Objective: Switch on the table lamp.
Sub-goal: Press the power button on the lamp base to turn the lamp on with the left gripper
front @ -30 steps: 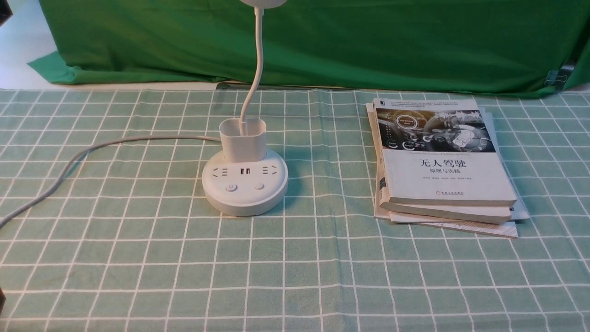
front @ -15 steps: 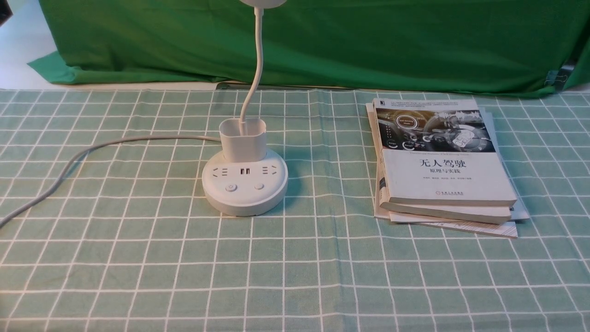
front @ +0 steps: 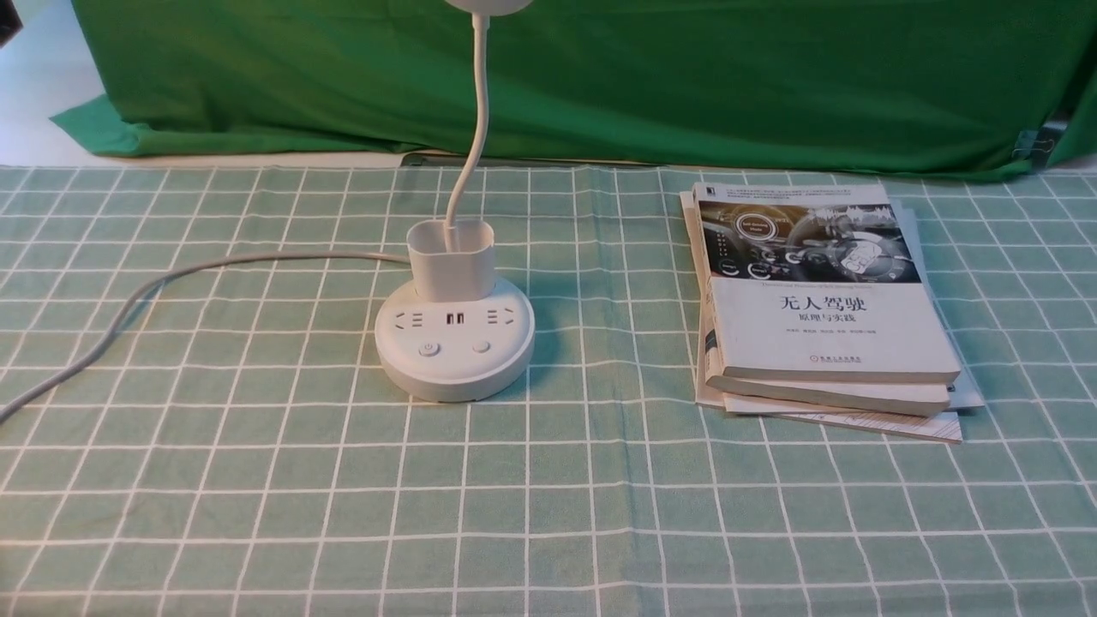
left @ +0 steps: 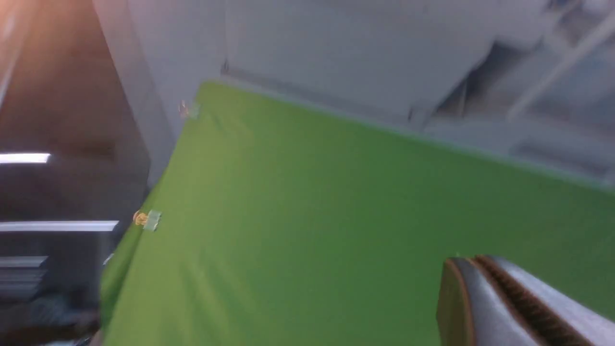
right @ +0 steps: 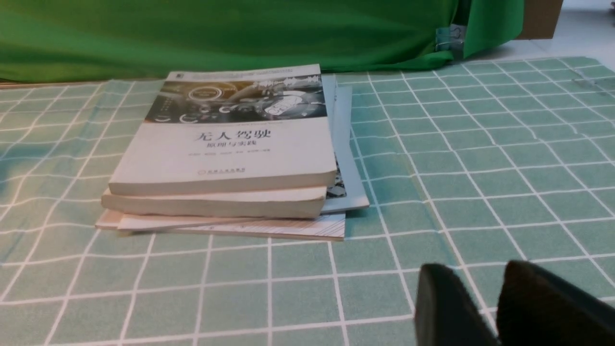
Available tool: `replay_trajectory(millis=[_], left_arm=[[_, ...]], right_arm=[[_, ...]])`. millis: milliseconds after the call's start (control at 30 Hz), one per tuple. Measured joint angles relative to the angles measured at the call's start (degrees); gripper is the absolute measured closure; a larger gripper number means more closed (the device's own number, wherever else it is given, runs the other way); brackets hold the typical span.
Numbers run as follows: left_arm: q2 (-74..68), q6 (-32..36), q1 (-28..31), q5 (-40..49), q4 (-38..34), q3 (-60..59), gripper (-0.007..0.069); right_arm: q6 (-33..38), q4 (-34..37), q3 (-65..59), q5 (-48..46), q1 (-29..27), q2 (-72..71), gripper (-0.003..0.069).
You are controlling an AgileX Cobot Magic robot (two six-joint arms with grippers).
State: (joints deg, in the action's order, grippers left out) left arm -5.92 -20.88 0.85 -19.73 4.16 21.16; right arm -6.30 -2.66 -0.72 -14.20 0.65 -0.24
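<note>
The white table lamp (front: 455, 351) stands left of centre on the checked cloth. Its round base carries sockets, USB ports and two buttons (front: 429, 349). A small cup (front: 452, 260) sits at the back of the base, and a thin gooseneck (front: 476, 128) rises to a head cut off by the frame's top edge. No light shows from it. Neither gripper appears in the front view. In the left wrist view, my left gripper (left: 473, 260) is shut and empty, facing the green backdrop. My right gripper (right: 475, 270) hovers low over the cloth, slightly open, empty.
A stack of books (front: 823, 308) lies right of the lamp, and the same books (right: 226, 149) lie ahead of my right gripper. The lamp's grey cable (front: 171, 278) runs off to the left. A green backdrop (front: 600, 77) hangs behind the table.
A dark part at the front view's lower left edge has left the frame. The lamp and books have not moved.
</note>
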Motion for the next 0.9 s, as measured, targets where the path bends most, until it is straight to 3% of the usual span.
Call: replay_trajectory(millis=[133, 167, 333, 433, 467, 567, 667, 767, 900], left_arm=[[-12.7, 0.4, 0.0, 18.0, 1.7, 13.0, 0.0603], [-13.3, 0.4, 0.0, 18.6, 1.7, 13.0, 0.0603], [-29.6, 4.7, -0.1, 31.4, -8.1, 15.8, 0.0603], [-40.8, 19.0, -1.4, 40.0, -24.2, 15.8, 0.0603], [-40.8, 20.2, -1.5, 40.5, -25.5, 15.8, 0.0603], [-52.3, 40.8, -5.9, 46.8, -48.4, 16.4, 0.0603], [-59.8, 50.6, -11.9, 47.7, -58.6, 19.2, 0.0603], [-66.3, 49.4, -19.0, 46.5, -55.5, 24.7, 0.0603], [-77.9, 32.7, -27.9, 48.4, -34.5, 37.0, 0.0603]], right_arm=[[0.0, 0.0, 0.0, 0.0, 0.0, 0.0, 0.0421], [0.0, 0.0, 0.0, 0.0, 0.0, 0.0, 0.0421], [0.0, 0.0, 0.0, 0.0, 0.0, 0.0, 0.0421], [0.0, 0.0, 0.0, 0.0, 0.0, 0.0, 0.0421], [0.0, 0.0, 0.0, 0.0, 0.0, 0.0, 0.0421], [0.0, 0.0, 0.0, 0.0, 0.0, 0.0, 0.0421], [0.0, 0.0, 0.0, 0.0, 0.0, 0.0, 0.0421], [-0.1, 0.0, 0.0, 0.0, -0.7, 0.0, 0.0421], [-0.1, 0.0, 0.0, 0.0, -0.2, 0.0, 0.0421]])
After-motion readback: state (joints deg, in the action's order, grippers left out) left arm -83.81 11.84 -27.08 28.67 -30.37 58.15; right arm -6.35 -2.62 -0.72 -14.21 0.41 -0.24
